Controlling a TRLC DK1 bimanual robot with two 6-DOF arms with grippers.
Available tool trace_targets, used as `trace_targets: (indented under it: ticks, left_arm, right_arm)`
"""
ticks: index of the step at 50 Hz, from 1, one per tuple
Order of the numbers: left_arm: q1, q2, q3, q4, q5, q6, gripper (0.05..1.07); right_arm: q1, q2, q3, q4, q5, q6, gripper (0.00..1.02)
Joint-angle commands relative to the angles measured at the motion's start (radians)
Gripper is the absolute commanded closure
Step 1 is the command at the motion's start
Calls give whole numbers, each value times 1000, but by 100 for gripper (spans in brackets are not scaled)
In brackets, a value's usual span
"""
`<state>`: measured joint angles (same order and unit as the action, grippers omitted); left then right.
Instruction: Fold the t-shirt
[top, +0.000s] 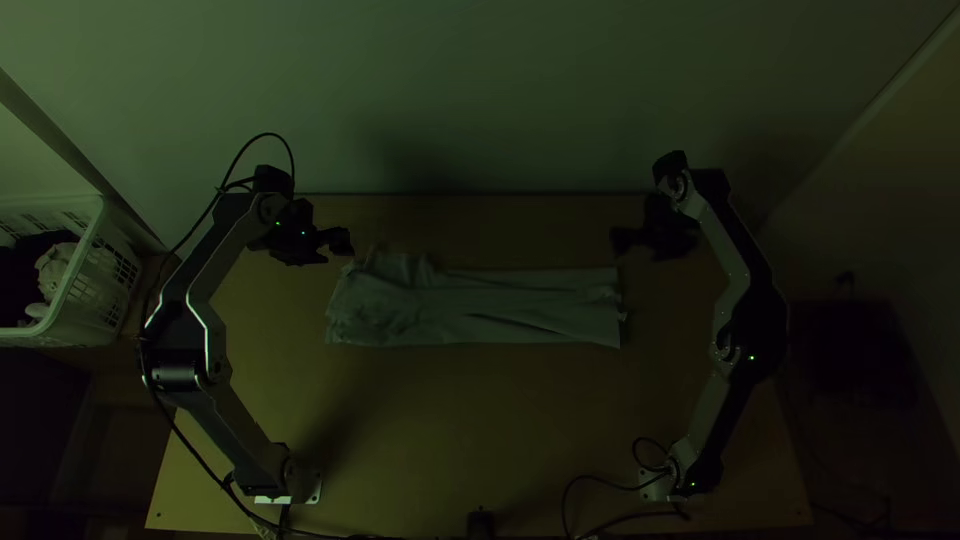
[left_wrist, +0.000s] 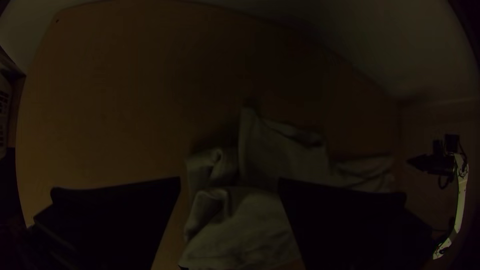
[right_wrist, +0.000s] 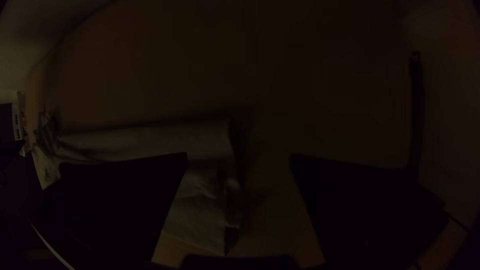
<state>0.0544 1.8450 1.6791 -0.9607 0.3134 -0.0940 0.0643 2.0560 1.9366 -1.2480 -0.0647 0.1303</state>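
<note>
Currently I have both end effectors released: my left gripper (top: 338, 248) has its flat black fingers (left_wrist: 120, 220) spread wide, and so does my right gripper (top: 617, 242), each with bare space between the tips. The t-shirt (top: 470, 310) lies on the wooden table (top: 450, 430), folded into a long strip that runs crosswise from near the left gripper to near the right one. From my left gripper, the strip's rumpled, wider end is just beside it, toward the arm bases and a bit to the right. From my right gripper, the narrower end, its edge slightly ruffled, is near and also toward the bases. How high either gripper is over the cloth, I can't tell. Well off to the left of my left gripper stands a white basket (top: 95, 305) with light cloth (top: 52, 268) and dark cloth in it, and the left arm's links (top: 210, 265) come between the two. A black cable (top: 180, 430) runs alongside that arm; from my right gripper, another cable (top: 600, 478) snakes over the table back by the right base. Beyond both grippers, past the table's far edge, I've got a pale wall (top: 480, 100).
</note>
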Motion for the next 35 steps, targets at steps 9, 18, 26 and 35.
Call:
trace_targets:
  ticks: [9, 18, 26, 35]
  left_arm:
    - [140, -101, -136, 2, 245, 143, 10]
    - [229, -135, -248, 23, 368, 244, 10]
    - [289, -125, -343, 73, 444, 313, 10]
    - [320, -98, -410, 88, 503, 405, 10]
  right_arm:
    - [-24, -122, 45, -2, -20, 25, 3]
    - [-20, -166, 44, -2, -29, 14, 3]
    - [-9, -208, 28, -2, -32, 3, 3]
    - [-4, -244, -7, -2, -32, -1, 3]
